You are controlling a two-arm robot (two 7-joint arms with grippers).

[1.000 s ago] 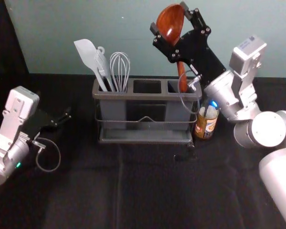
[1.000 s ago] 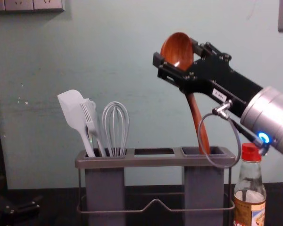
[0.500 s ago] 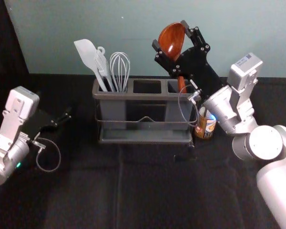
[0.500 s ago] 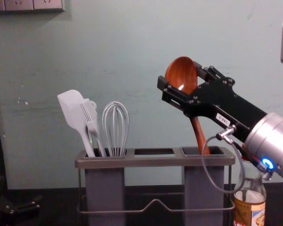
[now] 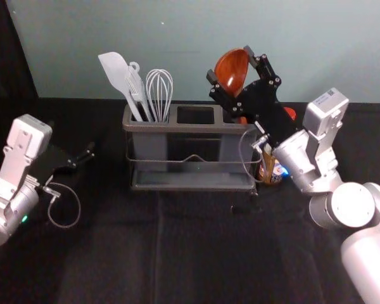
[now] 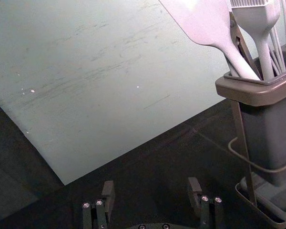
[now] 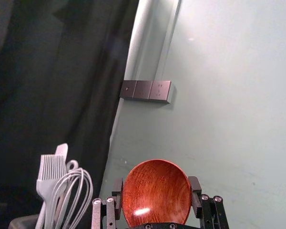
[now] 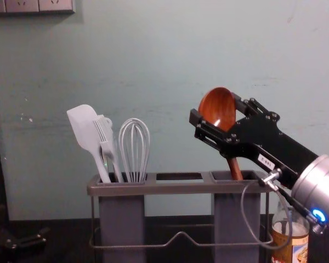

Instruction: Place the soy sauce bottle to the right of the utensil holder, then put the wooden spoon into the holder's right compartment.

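Note:
My right gripper (image 5: 230, 64) is above the utensil holder (image 5: 196, 128), fingers closed on both sides of the bowl of the wooden spoon (image 5: 233, 67). In the right wrist view the spoon's bowl (image 7: 156, 193) fills the space between the fingertips of the right gripper (image 7: 156, 185). The chest view shows the spoon's handle (image 8: 235, 170) reaching down into the right compartment, its lower end hidden. The soy sauce bottle (image 8: 290, 251) stands upright right of the holder, partly behind the right arm. My left gripper (image 5: 88, 156) is parked at the left; the left gripper (image 6: 152, 191) is open and empty.
A white spatula (image 5: 116, 73), a brush (image 8: 105, 138) and a whisk (image 5: 159, 92) stand in the holder's left compartment. Its middle compartment (image 5: 196, 114) holds nothing visible. Behind the holder rises a pale green wall (image 5: 126, 38).
My right gripper has lowered with the spoon, and the handle is deeper in the right compartment. The right arm now covers more of the bottle in the chest view. The left arm has not moved.

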